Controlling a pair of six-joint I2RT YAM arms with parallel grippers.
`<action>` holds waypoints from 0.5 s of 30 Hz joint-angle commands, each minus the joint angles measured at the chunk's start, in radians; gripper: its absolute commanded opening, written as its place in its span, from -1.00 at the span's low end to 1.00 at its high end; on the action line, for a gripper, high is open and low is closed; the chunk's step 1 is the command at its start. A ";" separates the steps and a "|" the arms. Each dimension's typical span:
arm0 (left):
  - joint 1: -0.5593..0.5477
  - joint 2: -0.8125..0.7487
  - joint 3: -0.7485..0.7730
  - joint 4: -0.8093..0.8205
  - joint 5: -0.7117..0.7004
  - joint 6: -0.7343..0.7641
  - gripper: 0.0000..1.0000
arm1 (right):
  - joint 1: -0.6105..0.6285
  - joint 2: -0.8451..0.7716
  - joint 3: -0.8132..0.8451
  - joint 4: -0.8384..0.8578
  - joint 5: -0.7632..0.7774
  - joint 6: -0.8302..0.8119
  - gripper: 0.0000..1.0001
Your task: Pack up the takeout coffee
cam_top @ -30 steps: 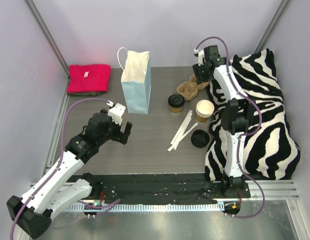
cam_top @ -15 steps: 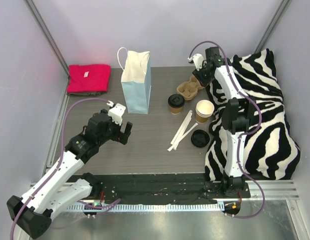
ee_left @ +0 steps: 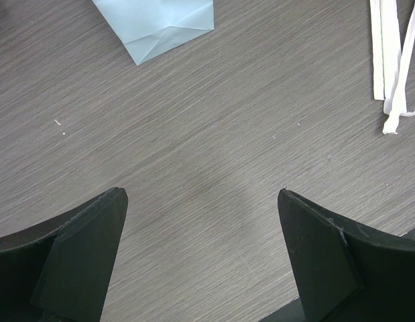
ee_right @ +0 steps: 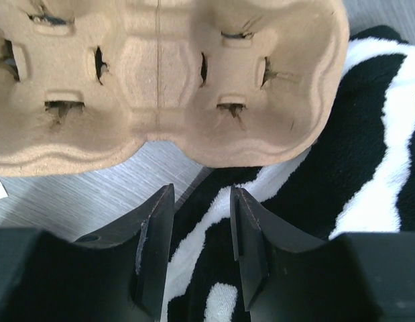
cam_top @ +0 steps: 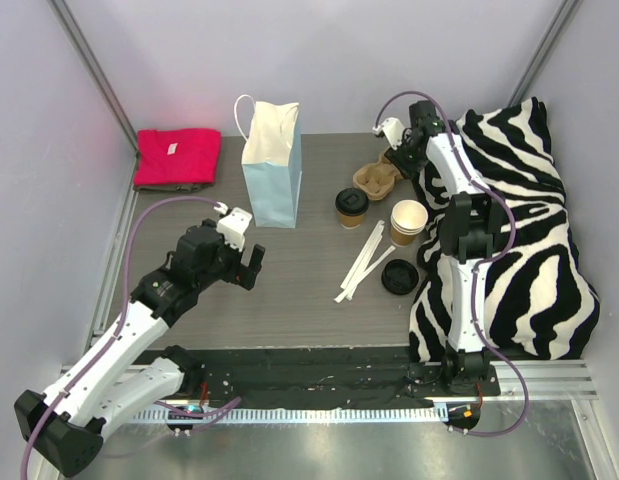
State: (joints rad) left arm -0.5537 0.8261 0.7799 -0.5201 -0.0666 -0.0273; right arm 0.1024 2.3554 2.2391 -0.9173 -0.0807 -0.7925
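Two arms: left one low at the near left of the bench (cam_top: 299,300); right one reaches to the far right corner
Left hand (ee_left: 200,194): fingers spread wide; nothing between them; hovers over bare woodgrain; a corner of the blue bag (cam_top: 272,170) shows ahead of it
Right hand (ee_right: 200,194): fingers a narrow gap apart; nothing pinched; zebra cloth (cam_top: 529,230) shows through the gap; tips just short of the cup carrier (ee_right: 160,87)
Takeout coffee (cam_top: 351,207): upright on the bench, black lid on; mid-bench, between blue bag and open cup (cam_top: 409,222); just on the near side of the cup carrier; well apart from both hands
Cup carrier: brown pulp; two wells seen from the right wrist; far right, its edge at the zebra cloth, touching or overlapping, cannot tell
Blue bag: upright, white handles; far side, left of centre
Open cup: tan, pale rim, upright; right of the takeout coffee, just beside the zebra cloth
Loose lid (cam_top: 399,277): black, flat on the bench; near side of the open cup, against the cloth edge
White sticks (cam_top: 364,262): several, lying slanted; between takeout coffee and loose lid
Red cloth (cam_top: 176,157): folded; far left corner
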 commanded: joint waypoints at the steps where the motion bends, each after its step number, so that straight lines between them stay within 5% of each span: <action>1: 0.008 0.004 -0.001 0.043 0.014 -0.016 0.99 | -0.001 0.008 0.062 0.006 -0.025 -0.011 -0.09; 15: 0.017 0.004 -0.007 0.043 0.016 -0.017 0.99 | 0.003 0.053 0.114 0.021 -0.027 -0.010 -0.09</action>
State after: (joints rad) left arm -0.5426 0.8318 0.7792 -0.5179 -0.0658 -0.0269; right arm 0.1024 2.4104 2.2971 -0.9173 -0.0959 -0.7921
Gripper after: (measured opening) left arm 0.995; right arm 0.454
